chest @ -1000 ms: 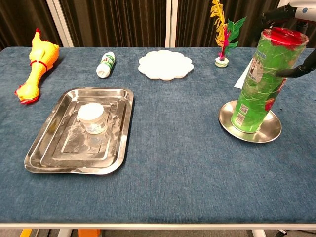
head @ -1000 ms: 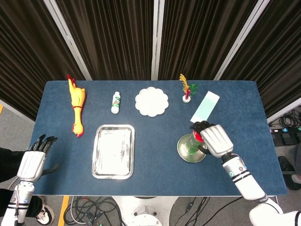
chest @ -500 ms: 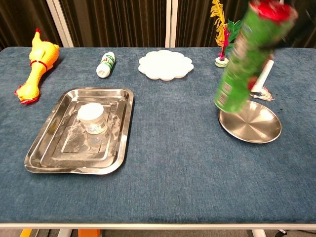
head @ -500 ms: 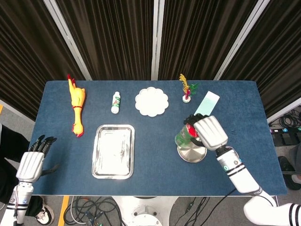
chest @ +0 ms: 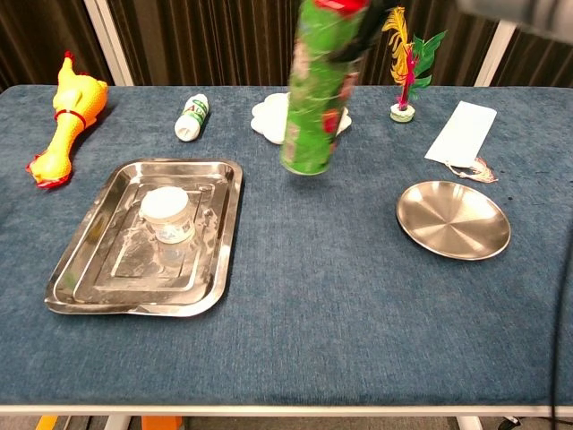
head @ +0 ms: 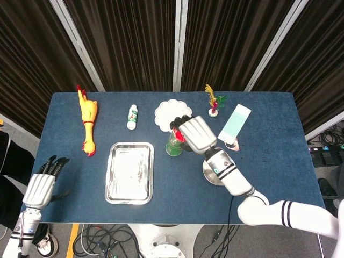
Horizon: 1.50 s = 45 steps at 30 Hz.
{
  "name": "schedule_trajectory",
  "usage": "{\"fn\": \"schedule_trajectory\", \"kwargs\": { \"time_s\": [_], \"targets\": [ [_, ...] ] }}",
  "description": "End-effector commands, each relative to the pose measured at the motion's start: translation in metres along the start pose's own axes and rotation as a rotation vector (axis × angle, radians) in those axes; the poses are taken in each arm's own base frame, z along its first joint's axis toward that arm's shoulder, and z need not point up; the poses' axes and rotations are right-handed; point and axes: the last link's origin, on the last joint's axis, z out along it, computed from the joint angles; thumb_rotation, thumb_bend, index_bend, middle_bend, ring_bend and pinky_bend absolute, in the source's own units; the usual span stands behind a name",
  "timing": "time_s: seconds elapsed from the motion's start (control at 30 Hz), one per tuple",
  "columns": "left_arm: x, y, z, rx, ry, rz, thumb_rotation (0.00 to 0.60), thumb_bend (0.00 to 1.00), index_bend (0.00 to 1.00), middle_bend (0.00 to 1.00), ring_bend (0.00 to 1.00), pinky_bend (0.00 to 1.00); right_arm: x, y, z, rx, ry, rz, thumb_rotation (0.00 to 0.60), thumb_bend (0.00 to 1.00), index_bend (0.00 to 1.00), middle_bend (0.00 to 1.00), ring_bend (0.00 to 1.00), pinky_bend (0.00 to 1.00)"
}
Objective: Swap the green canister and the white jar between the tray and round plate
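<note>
- Tray (chest: 89, 269) nearest, on the left of the bench (chest: 313, 313); white jar (chest: 168, 215) stands upright inside it, toward the far half.
- Left hand (head: 40, 185) sits at the near-left bench edge in the head view, fingers apart, holding nothing.
- Round plate (chest: 454, 219) on the right, bare metal showing, nothing on it.
- Green canister (chest: 315, 90) is off the bench, held in the air between tray and round plate, roughly upright with a slight tilt, red lid on top.
- Right hand (head: 198, 134) clamps the canister near its top; the head view shows fingers wrapped round the lid end.
- White card (chest: 461, 134) lies just beyond the plate.
- Far row: rubber chicken (chest: 67, 112) at far left, small white bottle (chest: 191, 117) lying on its side, scalloped white dish (chest: 269, 116) partly hidden behind the canister, feather ornament (chest: 405, 63) to the right.
</note>
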Motion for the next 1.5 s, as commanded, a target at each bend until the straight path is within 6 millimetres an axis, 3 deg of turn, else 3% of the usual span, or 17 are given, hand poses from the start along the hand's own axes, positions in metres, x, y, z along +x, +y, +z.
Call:
{"fn": "schedule_trajectory", "kwargs": {
  "time_s": [0.03,0.37,0.63,0.8,0.93,1.13,1.37,1.5],
  "targets": [
    [0.000,-0.001,-0.001,0.002,-0.002,-0.001,0.600,0.11,0.12,0.12,0.04,0.22,-0.010,-0.010,0.010,0.013,-0.027,-0.006,0.600,0.21,0.50,0.44,0.38,0.58],
    [-0.001,-0.003,-0.002,0.004,-0.004,-0.007,0.600,0.11,0.12,0.12,0.04,0.22,-0.020,-0.021,0.016,0.035,-0.071,-0.042,0.600,0.20,0.48,0.43,0.37,0.53],
    [-0.003,-0.004,-0.002,0.007,-0.008,-0.007,0.600,0.11,0.12,0.12,0.04,0.22,-0.023,-0.018,0.016,0.031,-0.129,-0.061,0.600,0.12,0.16,0.19,0.07,0.24],
    [-0.002,-0.003,-0.001,0.003,-0.012,-0.007,0.600,0.11,0.12,0.12,0.04,0.22,-0.014,-0.014,0.009,0.027,-0.114,-0.038,0.600,0.06,0.01,0.09,0.00,0.16],
    [0.000,0.002,0.002,-0.016,-0.011,0.001,0.600,0.11,0.12,0.12,0.04,0.22,0.000,-0.006,-0.003,0.020,-0.070,-0.022,0.600,0.04,0.00,0.07,0.00,0.15],
    [0.001,0.017,0.012,-0.070,-0.031,-0.012,0.600,0.11,0.12,0.12,0.04,0.23,0.023,0.034,-0.049,-0.069,0.026,-0.006,0.600,0.04,0.00,0.08,0.00,0.15],
    [0.001,0.053,0.041,-0.209,-0.085,-0.002,0.600,0.11,0.12,0.12,0.04,0.26,0.043,0.099,-0.128,-0.211,0.165,0.038,0.600,0.02,0.00,0.07,0.00,0.15],
    [-0.003,0.072,0.060,-0.277,-0.148,0.003,0.600,0.12,0.12,0.12,0.07,0.30,0.051,0.119,-0.167,-0.230,0.245,0.046,0.600,0.02,0.00,0.08,0.00,0.15]
  ]
}}
